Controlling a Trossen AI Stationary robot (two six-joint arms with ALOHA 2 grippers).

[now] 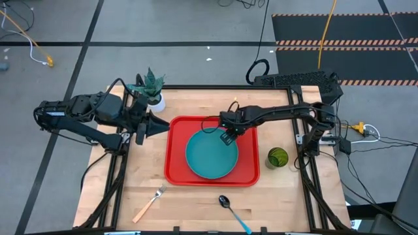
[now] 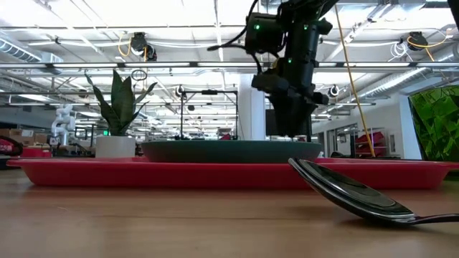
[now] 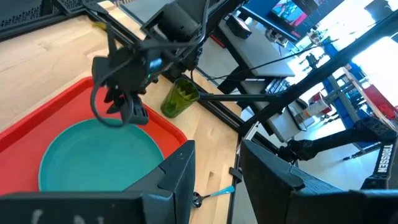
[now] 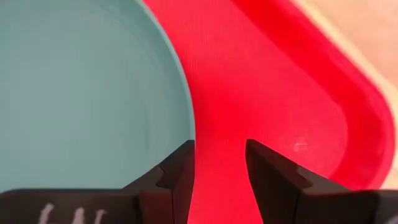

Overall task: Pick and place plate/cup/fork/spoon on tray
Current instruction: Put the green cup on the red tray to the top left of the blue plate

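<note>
Plate (image 1: 210, 154) sits flat in the tray (image 1: 177, 171), my right jaws (image 1: 228, 136) spread empty just above its rim, so next I'd close them on the rim.

You have the plate (image 1: 211, 155) on the tray (image 1: 176, 163); cup (image 1: 277, 157) right of it; fork (image 1: 149, 203) and spoon (image 1: 234, 213) in front.

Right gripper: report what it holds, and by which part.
Nothing. The right gripper hangs open above the plate rim on the tray, fingers empty.
</note>
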